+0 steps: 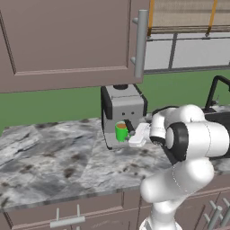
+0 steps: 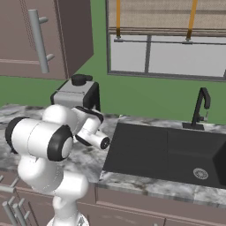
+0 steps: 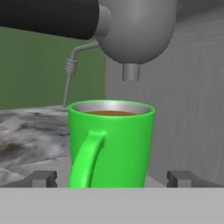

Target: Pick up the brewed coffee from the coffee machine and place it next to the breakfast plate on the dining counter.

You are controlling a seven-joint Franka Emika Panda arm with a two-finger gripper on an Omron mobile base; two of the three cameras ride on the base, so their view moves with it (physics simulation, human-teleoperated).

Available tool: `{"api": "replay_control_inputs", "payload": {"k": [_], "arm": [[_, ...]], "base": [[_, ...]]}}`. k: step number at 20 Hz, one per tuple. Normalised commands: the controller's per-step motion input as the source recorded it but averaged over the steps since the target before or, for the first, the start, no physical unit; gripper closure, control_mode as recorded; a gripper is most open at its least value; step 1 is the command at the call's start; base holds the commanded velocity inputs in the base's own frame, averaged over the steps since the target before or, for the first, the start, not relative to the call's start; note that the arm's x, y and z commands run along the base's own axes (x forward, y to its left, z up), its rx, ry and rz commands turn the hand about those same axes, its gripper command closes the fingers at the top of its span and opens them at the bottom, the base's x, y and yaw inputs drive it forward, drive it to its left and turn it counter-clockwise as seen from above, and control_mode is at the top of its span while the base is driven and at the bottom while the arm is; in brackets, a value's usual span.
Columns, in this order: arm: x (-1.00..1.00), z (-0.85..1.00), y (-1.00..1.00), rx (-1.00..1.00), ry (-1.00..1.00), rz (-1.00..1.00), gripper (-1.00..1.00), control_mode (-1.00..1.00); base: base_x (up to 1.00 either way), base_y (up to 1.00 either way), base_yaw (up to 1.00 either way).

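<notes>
One green mug (image 3: 111,144) of brown coffee under the machine's spout (image 3: 130,72) — claw (image 3: 112,178) wide open around it.

A bright green mug (image 3: 111,144) holding brown coffee sits under the grey spout (image 3: 131,72) of a silver-grey coffee machine (image 1: 122,114) with black top and sides. The counter (image 1: 54,157) is grey-white marbled stone with dark veins and blotches. Wall cupboards (image 1: 67,40) are a dull brown with pale grey bar handles — the wall (image 1: 54,101) behind is green. The robot arm (image 1: 188,148) is white with black joints. A black sink (image 2: 167,152) and black tap (image 2: 201,108) stand below a window with orange-striped blinds (image 2: 154,15).
</notes>
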Motion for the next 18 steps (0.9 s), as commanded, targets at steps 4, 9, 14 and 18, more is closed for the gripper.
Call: {"api": "replay_control_inputs", "payload": {"k": [4,9,14,18], "arm": [[0.22,-0.14,0.03,0.00,0.00,-0.01,-1.00,-1.00],[0.17,-0.07,0.15,0.00,0.00,0.00,1.00,-1.00],[0.00,0.00,0.12,0.00,0.00,0.00,1.00,-1.00],[-0.18,0.00,0.00,0.00,0.00,0.00,1.00,-1.00]], "base": [[0.00,0.00,0.00],[0.00,0.00,0.00],[0.00,0.00,0.00],[0.00,0.00,0.00]]}}
